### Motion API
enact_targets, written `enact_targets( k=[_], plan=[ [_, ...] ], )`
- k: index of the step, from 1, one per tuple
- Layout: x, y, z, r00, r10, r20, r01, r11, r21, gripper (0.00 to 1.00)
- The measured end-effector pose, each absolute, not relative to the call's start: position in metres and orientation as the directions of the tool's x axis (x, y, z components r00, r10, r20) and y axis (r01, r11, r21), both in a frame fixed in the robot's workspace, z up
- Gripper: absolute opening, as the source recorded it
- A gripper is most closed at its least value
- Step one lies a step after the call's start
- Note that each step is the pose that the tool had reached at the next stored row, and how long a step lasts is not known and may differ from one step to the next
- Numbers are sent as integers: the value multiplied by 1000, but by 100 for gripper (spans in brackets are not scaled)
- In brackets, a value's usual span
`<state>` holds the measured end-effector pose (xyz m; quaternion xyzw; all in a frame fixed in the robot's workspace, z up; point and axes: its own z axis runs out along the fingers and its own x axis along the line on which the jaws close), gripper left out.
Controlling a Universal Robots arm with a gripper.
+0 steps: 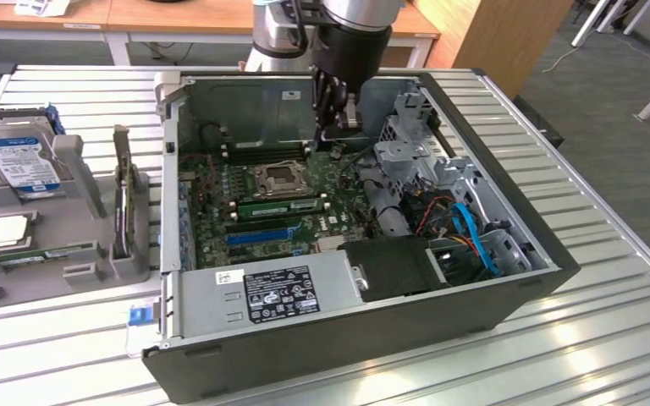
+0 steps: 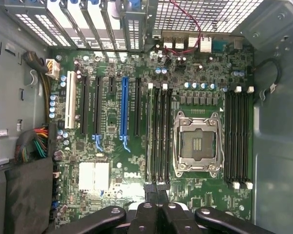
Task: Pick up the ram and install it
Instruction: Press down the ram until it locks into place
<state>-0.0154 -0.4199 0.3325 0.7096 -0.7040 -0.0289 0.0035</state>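
Observation:
A green ram stick (image 1: 283, 205) with dark chips stands on edge in one of the black slots between the processor socket (image 1: 277, 178) and the blue slot (image 1: 263, 233). In the wrist view it shows edge-on as a pale line (image 2: 148, 136) beside the black slots (image 2: 161, 136). My gripper (image 1: 337, 135) hangs inside the open case above the motherboard (image 1: 342, 224), just past the socket. Its black fingertips (image 2: 156, 191) are pressed together with nothing between them, just off one end of that slot bank.
The open case (image 1: 506, 279) lies on a slatted metal table (image 1: 619, 338). A grey fixture (image 1: 77, 271) at the exterior view's left holds a blue-labelled hard drive (image 1: 18, 161), a square silver processor (image 1: 7, 230), and another narrow green board (image 1: 45, 253). Drive cages and cables (image 1: 449, 220) crowd the case's right side.

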Motion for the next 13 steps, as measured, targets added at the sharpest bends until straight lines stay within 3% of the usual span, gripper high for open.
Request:
enact_targets(
  k=[13],
  plan=[
    [-15, -420, 327, 12, -999, -36, -999, -13, 34, 10]
  ],
)
